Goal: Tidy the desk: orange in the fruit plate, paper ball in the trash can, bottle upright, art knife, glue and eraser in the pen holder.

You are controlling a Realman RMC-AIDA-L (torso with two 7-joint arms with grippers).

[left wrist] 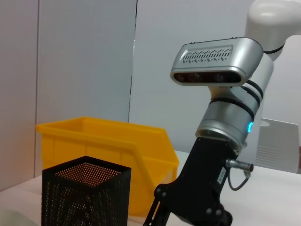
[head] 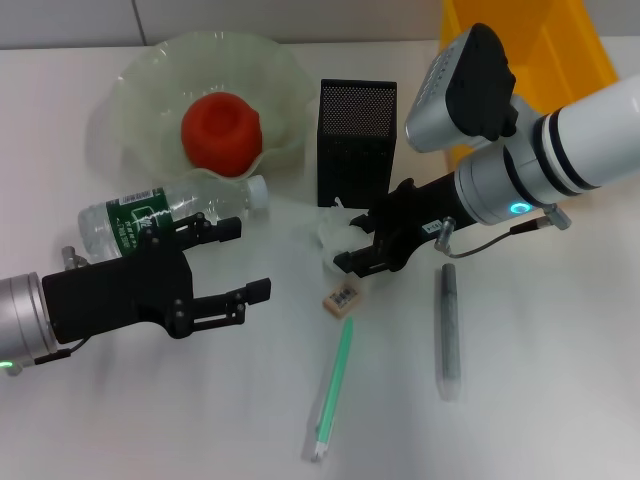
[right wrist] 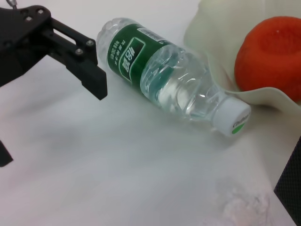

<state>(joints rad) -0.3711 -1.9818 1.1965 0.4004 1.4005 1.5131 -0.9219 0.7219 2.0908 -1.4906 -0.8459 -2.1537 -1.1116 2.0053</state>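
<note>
The orange (head: 220, 130) sits in the pale-green fruit plate (head: 140, 90). The bottle (head: 150, 215) lies on its side in front of the plate, cap toward the pen holder (head: 357, 140). My left gripper (head: 247, 260) is open just beside the bottle, holding nothing. My right gripper (head: 350, 243) is low at the white paper ball (head: 333, 232) in front of the pen holder. The beige eraser (head: 341, 300) lies near it. A slim green stick (head: 335, 385) and a grey stick (head: 448, 330) lie nearer me; which is the art knife or glue I cannot tell. The yellow trash can (head: 560, 40) stands back right.
The right wrist view shows the bottle (right wrist: 164, 75), the orange (right wrist: 273, 52), the plate's rim (right wrist: 211, 28) and the left gripper (right wrist: 51, 123). In the left wrist view, the right arm (left wrist: 216, 141) stands beside the pen holder (left wrist: 84, 197) and trash can (left wrist: 117, 155).
</note>
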